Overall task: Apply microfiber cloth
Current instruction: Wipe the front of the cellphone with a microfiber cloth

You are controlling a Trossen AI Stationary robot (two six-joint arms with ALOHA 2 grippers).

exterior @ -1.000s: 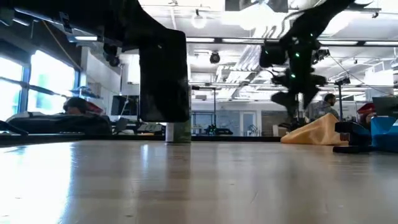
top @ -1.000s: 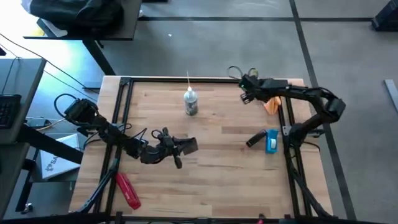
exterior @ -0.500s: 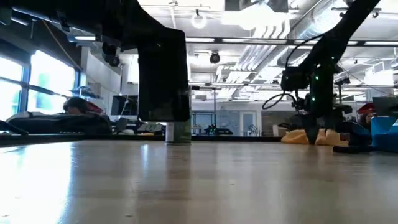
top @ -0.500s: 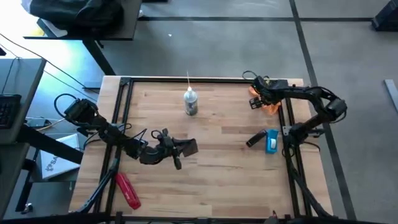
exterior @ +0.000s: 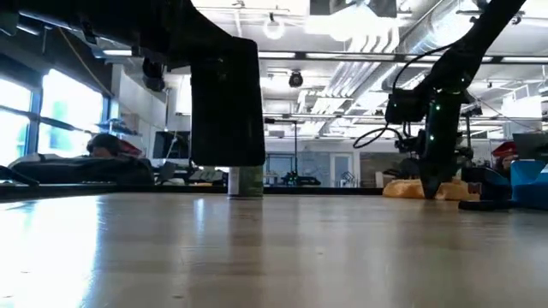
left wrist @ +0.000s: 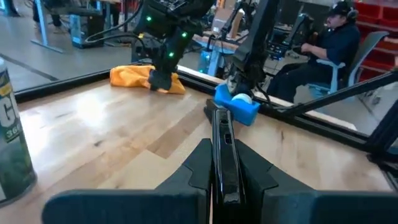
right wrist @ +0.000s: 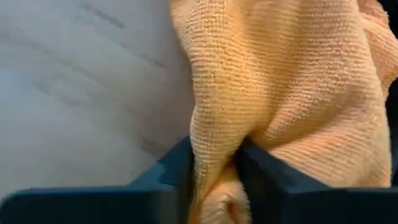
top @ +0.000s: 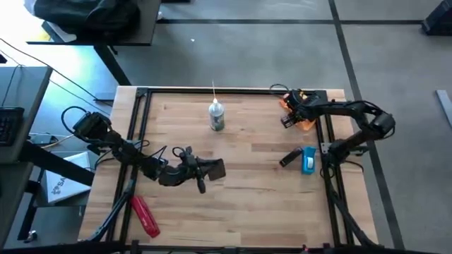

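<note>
The orange microfiber cloth lies bunched on the table near its far right corner, also in the low view. My right gripper stands over it, shut on it. Toward the table's left, my left gripper is shut on a black phone, which hangs above the wood. My left gripper pinches the phone between its two fingers at one end, across its two flat faces. The phone points away past the fingers, edge up, and is lifted clear of the table. My right gripper pinches a raised fold of the cloth between its two fingers. The fingers come from above, pointing down. The rest of the cloth lies slack on the table.
A white spray bottle stands at the far middle. A blue block with a dark handle lies near the right edge. A red tool lies at the near left. A dark frame rail runs round the table. People sit in the room beyond.
My right gripper has gone toward the table's right edge and down onto the cloth, and has shut on a fold of it. The cloth has bunched up under the fingers. My left gripper has kept still with the phone.
</note>
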